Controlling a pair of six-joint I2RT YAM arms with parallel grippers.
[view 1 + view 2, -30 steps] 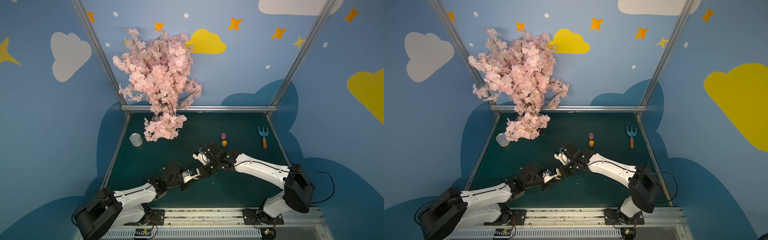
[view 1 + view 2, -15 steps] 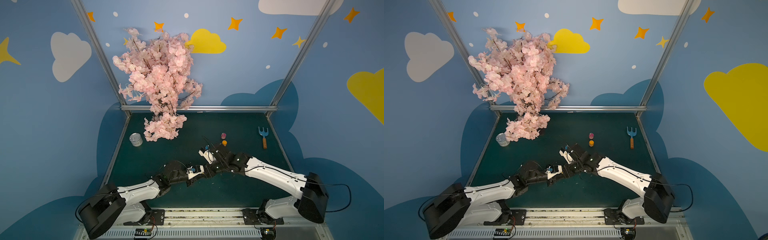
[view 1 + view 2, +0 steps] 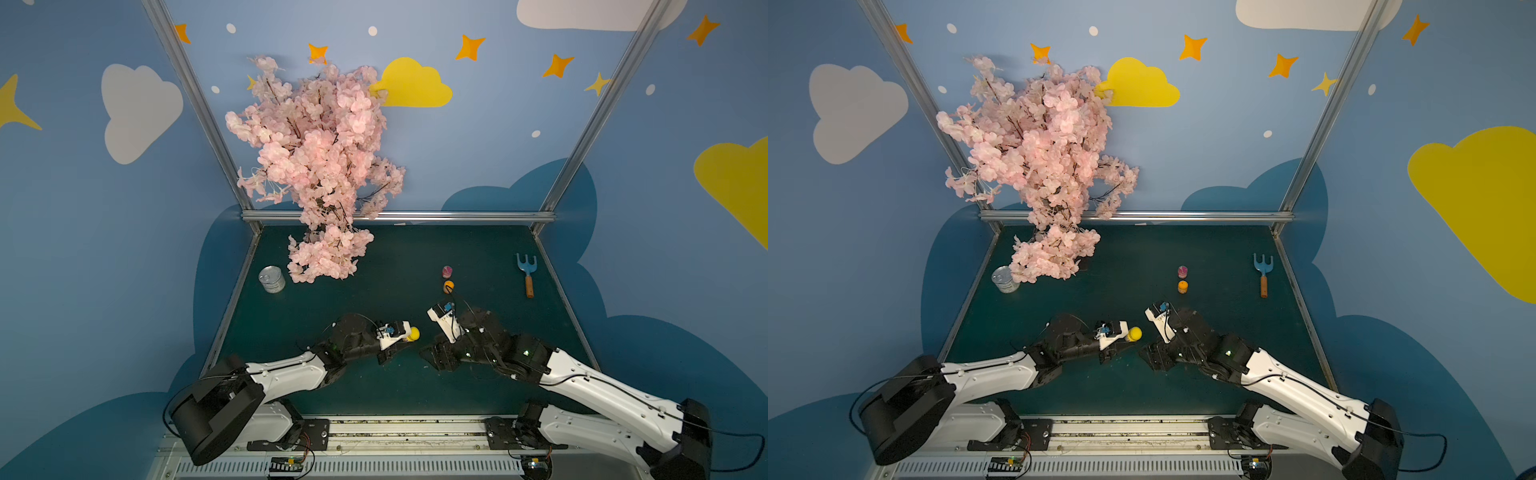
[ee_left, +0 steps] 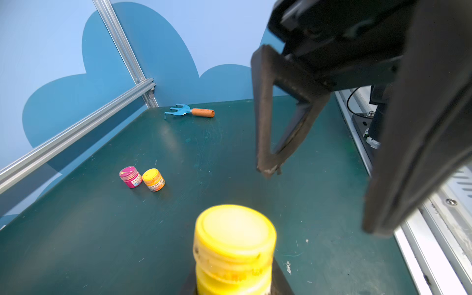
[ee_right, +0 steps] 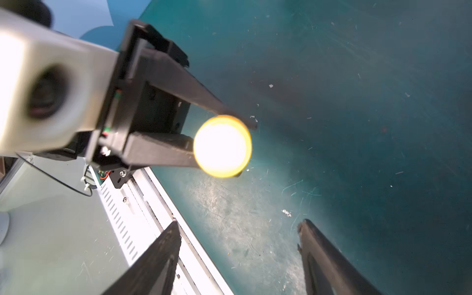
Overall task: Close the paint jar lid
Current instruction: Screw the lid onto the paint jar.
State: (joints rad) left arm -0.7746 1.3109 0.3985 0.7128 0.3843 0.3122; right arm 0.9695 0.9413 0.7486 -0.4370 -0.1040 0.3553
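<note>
A small yellow paint jar point(image 4: 233, 270) wears its yellow lid point(image 4: 235, 229), which sits flat on top. My left gripper point(image 3: 400, 338) is shut on the jar's body and holds it just above the green table, near the front middle in both top views. The right wrist view shows the lid as a bright disc point(image 5: 222, 146) between the left gripper's black fingers point(image 5: 178, 84). My right gripper point(image 5: 239, 224) is open and holds nothing. It sits a short way right of the jar point(image 3: 1134, 333) and does not touch it. In the left wrist view, the right gripper point(image 4: 321, 199) hangs spread wide beside the jar.
A pink jar point(image 3: 447, 271) and an orange jar point(image 3: 448, 286) stand closed behind the grippers. A blue hand rake point(image 3: 527, 274) lies at the right edge. A tin can point(image 3: 272, 279) and a pink blossom tree point(image 3: 320, 166) stand at the back left. A metal rail point(image 3: 374, 432) runs along the front.
My right gripper was closed around the jar's top. It has opened and drawn back to the right. My left gripper kept hold of the jar and shifted slightly right.
</note>
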